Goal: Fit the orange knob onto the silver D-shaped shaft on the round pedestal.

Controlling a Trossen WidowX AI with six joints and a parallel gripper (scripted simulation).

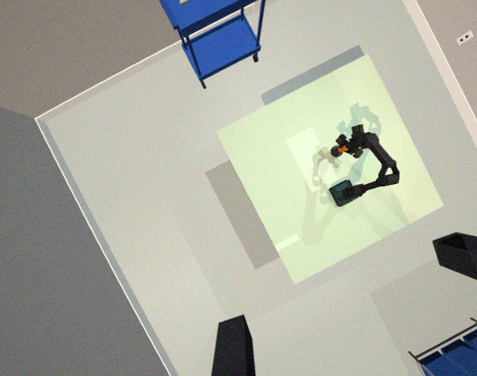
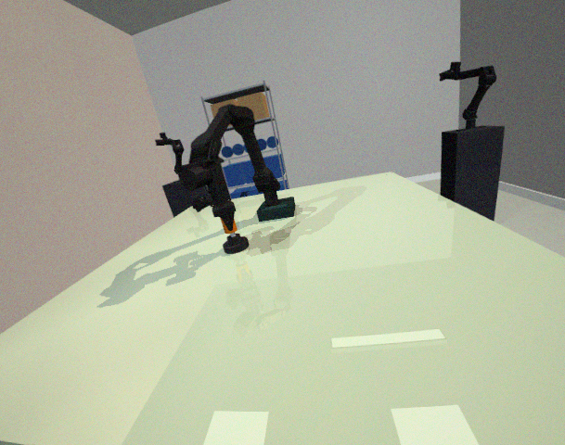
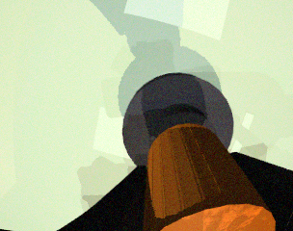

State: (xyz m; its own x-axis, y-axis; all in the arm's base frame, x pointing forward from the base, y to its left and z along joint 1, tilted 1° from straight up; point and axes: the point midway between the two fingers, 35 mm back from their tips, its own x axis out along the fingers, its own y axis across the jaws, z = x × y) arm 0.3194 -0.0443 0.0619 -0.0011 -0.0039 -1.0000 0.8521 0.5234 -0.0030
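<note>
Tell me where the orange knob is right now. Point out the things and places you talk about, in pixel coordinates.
The orange knob [image 1: 342, 149] [image 3: 192, 168] is clamped in the gripper [image 2: 230, 228], directly above the round black pedestal [image 1: 335, 151] [image 2: 235, 245] [image 3: 133, 126]; the exterior view shows it left of centre, with silver shaft visible beneath.

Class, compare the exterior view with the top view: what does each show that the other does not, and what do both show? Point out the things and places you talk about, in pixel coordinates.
Only the exterior view: a slim gap between the knob [image 1: 342, 149] [image 2: 229, 226] and the pedestal [image 1: 335, 151] [image 2: 236, 245], with a bit of silver shaft [image 2: 233, 235] in it; also cardboard boxes [image 2: 254, 106] on a shelf.

Only the top view: a blue cart [image 1: 226, 47] and a wall socket [image 1: 464, 37].

Both: the arm [image 1: 383, 155] [image 2: 253, 144], knob, pedestal and table [image 1: 262, 161] [image 2: 368, 287].
</note>
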